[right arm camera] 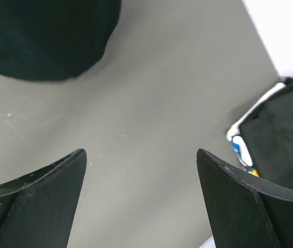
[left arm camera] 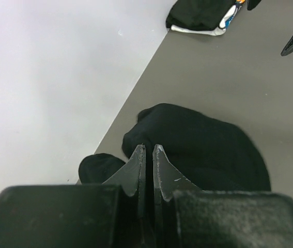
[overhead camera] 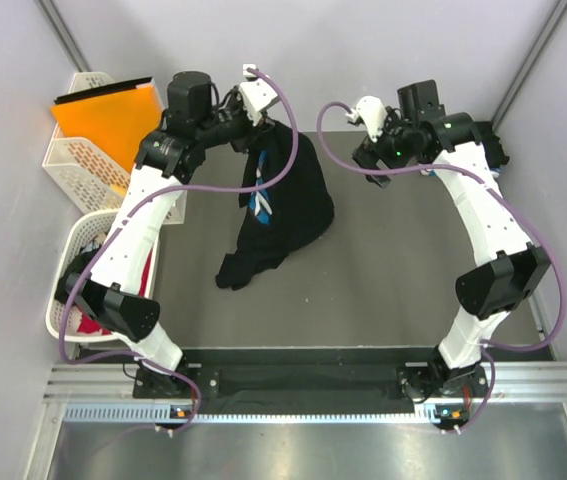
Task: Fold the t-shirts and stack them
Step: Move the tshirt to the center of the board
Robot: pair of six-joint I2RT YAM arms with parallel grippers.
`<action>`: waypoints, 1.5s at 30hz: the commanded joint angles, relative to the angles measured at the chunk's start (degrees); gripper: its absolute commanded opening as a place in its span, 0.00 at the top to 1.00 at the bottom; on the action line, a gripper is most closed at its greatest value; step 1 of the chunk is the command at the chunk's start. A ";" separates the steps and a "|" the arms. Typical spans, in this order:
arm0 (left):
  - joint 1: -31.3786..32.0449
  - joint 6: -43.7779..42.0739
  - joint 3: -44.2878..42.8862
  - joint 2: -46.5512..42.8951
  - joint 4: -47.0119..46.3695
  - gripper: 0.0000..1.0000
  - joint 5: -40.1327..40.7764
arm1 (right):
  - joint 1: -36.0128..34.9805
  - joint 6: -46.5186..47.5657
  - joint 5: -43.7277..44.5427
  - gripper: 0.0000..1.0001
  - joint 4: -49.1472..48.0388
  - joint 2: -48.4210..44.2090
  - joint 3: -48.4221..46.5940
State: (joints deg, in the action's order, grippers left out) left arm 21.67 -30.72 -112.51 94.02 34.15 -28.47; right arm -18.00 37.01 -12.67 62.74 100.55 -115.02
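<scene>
A black t-shirt point(overhead camera: 283, 200) with a white-and-blue print hangs from my left gripper point(overhead camera: 263, 128) at the back of the grey mat, its lower end bunched on the mat. In the left wrist view the gripper point(left arm camera: 149, 147) is shut on the black cloth point(left arm camera: 203, 150). My right gripper point(overhead camera: 369, 158) is open and empty, raised to the right of the shirt. In the right wrist view the gripper point(right arm camera: 141, 152) is over bare mat, with the shirt point(right arm camera: 43, 36) at the upper left. A folded pile of dark shirts point(right arm camera: 278, 137) lies at the mat's far right edge; it also shows in the left wrist view point(left arm camera: 200, 15).
Two white lattice baskets stand at the left: the back one point(overhead camera: 73, 160) holds an orange folder point(overhead camera: 113, 115), the front one point(overhead camera: 63, 300) holds red and other clothes. Grey walls close off the back and sides. A metal rail point(overhead camera: 313, 385) runs along the near edge.
</scene>
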 commanded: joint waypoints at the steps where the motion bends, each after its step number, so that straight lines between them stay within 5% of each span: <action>1: 0.04 0.49 -1.92 -2.17 -6.99 1.00 -0.36 | -0.11 -1.94 3.78 0.13 -6.22 -3.43 -0.47; 16: 0.04 0.49 -1.92 -2.17 -6.99 1.00 -0.36 | 2.88 -9.15 18.11 0.10 -18.87 -2.20 -1.17; 30: 0.04 0.49 -1.92 -2.17 -6.99 1.00 -0.36 | 3.15 -10.47 18.20 0.09 -20.55 -1.94 -0.20; 31: 0.04 0.49 -1.92 -2.17 -33.88 1.00 -0.36 | 3.23 -10.73 18.12 0.09 -20.55 -1.94 -0.20; 32: -21.45 30.42 -1.92 -12.87 -26.67 1.00 -0.36 | 3.15 -10.82 18.12 0.09 -20.38 -1.85 -0.20; 33: 9.66 15.92 20.35 -13.16 -26.25 0.01 28.18 | 3.15 -10.91 17.85 0.09 -20.38 -1.94 -0.29; 34: 9.88 14.91 21.44 -13.68 -25.11 0.15 -22.35 | 3.06 -11.17 17.59 0.09 -20.03 -1.77 -0.20; 36: 9.97 12.80 22.59 -14.73 -24.57 0.01 -18.48 | 2.97 -11.26 16.98 0.09 -19.50 -1.59 -0.11; 40: 10.06 6.65 25.14 -16.67 -24.22 0.01 -9.43 | 2.36 -10.74 11.45 0.08 -16.95 -1.76 0.67; 45: 10.14 5.41 26.99 -18.43 -23.87 0.01 -7.58 | 1.30 -10.56 10.56 0.08 -16.51 -1.41 0.76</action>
State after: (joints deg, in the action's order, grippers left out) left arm 32.25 -23.24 -86.39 78.32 14.17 -37.58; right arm -15.77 26.89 0.43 46.06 100.47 -114.06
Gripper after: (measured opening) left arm 0.987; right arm 0.918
